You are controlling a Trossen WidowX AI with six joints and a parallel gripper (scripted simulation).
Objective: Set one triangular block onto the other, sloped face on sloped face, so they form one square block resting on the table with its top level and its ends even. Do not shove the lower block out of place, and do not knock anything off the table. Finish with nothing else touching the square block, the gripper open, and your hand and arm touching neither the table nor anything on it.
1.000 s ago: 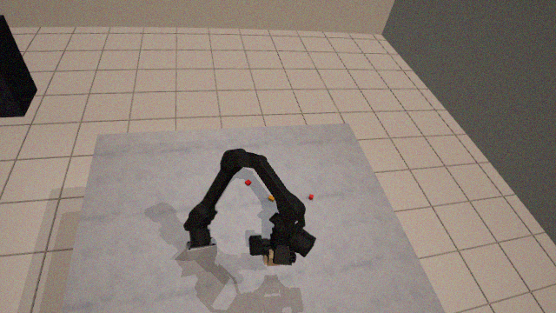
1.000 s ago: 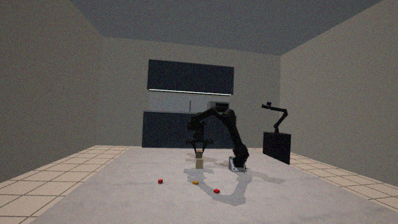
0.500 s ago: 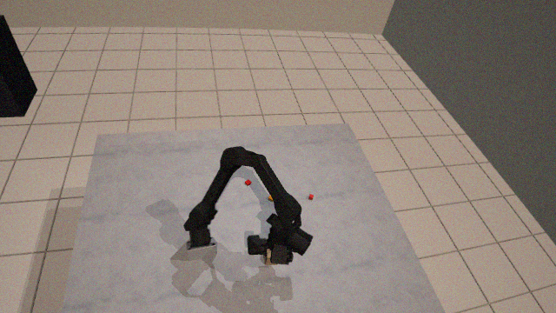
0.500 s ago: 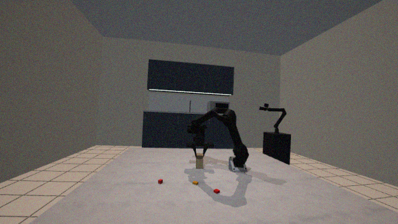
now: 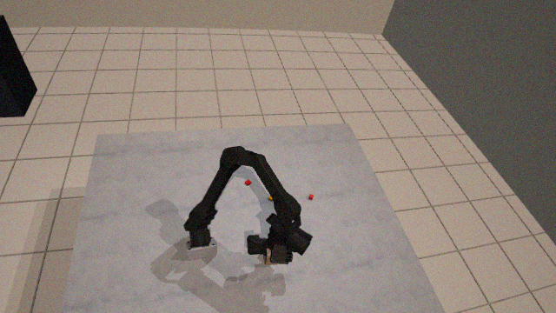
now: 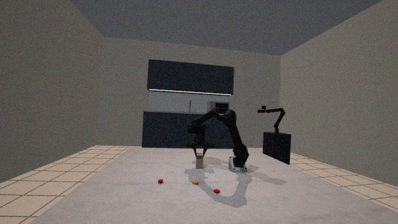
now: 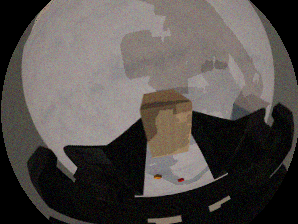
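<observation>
My gripper (image 5: 277,256) (image 6: 199,153) (image 7: 164,116) points down over the table (image 5: 347,243) (image 6: 124,193), low and close in front of the arm's base (image 5: 201,244) (image 6: 237,168). It is shut on a tan triangular block (image 7: 166,123) (image 6: 199,157). In the exterior view the held block sits right on top of the other tan triangular block (image 6: 199,165), and the two read as one upright tan shape standing on the table. In the top view only a sliver of tan (image 5: 268,257) shows under the gripper. I cannot see the seam between the sloped faces.
Two small red cubes (image 5: 248,183) (image 5: 311,196) (image 6: 160,181) (image 6: 216,191) and a small orange piece (image 5: 270,198) (image 6: 195,182) lie on the table beyond the arm. A dark pedestal (image 6: 277,146) with a second small arm stands off the table.
</observation>
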